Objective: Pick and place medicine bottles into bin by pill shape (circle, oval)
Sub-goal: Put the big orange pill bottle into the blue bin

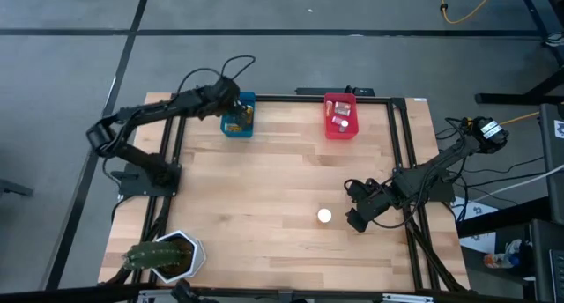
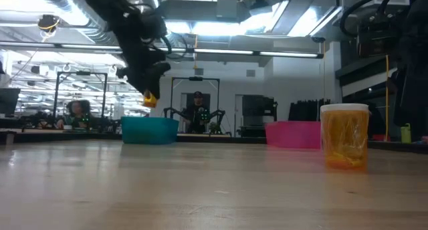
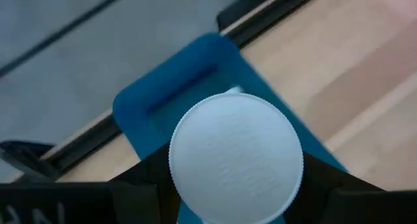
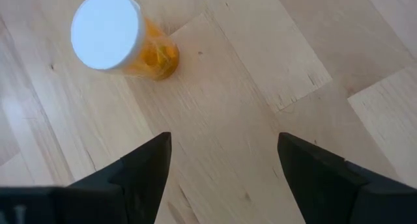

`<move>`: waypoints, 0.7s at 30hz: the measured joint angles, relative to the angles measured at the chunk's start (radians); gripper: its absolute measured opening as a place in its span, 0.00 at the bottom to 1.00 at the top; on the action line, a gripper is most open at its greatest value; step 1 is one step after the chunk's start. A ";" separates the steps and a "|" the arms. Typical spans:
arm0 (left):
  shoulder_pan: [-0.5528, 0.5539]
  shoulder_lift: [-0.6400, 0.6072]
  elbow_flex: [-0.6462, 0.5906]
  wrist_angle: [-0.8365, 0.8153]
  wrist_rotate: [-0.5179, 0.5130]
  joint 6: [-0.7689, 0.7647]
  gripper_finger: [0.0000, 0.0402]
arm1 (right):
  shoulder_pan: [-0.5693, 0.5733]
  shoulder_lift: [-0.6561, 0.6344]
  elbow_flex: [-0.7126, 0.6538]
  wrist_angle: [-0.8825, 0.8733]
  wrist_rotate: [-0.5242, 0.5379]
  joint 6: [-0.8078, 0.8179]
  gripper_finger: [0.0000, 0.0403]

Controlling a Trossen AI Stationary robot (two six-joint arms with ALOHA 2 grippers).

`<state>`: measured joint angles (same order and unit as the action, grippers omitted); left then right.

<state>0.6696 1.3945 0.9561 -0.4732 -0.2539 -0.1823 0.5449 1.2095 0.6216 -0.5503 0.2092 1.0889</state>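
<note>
My left gripper [image 1: 231,109] is shut on a medicine bottle with a white cap [image 3: 236,157], above the blue bin [image 1: 238,118]. In the low view the bottle's amber body [image 2: 150,99] shows below the gripper, over the bin [image 2: 149,130]. Another amber bottle with a white cap [image 1: 324,217] stands upright on its base on the table; it also shows in the low view [image 2: 344,136] and the right wrist view [image 4: 120,35]. My right gripper [image 1: 354,213] is open and empty just right of it [image 4: 221,165]. The pink bin [image 1: 340,116] holds a few bottles. My left gripper pinches the bottle between its two fingers [image 3: 146,182], which stand on either side of it just under the white cap [image 3: 195,185]; the cap hides the place of contact. The fingers come from above, pointing down. The bottle is upright and lifted clear above the blue bin.
A green plant in a white pot [image 1: 166,257] stands at the table's near left corner. The pink bin [image 2: 293,134] sits at the far edge, right of the blue bin. Black frame rails run along the table's sides. Bare wood lies between the bins and the standing bottle.
</note>
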 joint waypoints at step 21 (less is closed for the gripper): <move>0.012 0.188 0.144 -0.259 0.043 -0.023 0.59 | 0.000 0.000 0.000 0.000 0.000 -0.050 0.70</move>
<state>0.6815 1.5829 1.1000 -0.7325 -0.2108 -0.2052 0.5447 1.2095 0.6216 -0.5507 0.2092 1.0389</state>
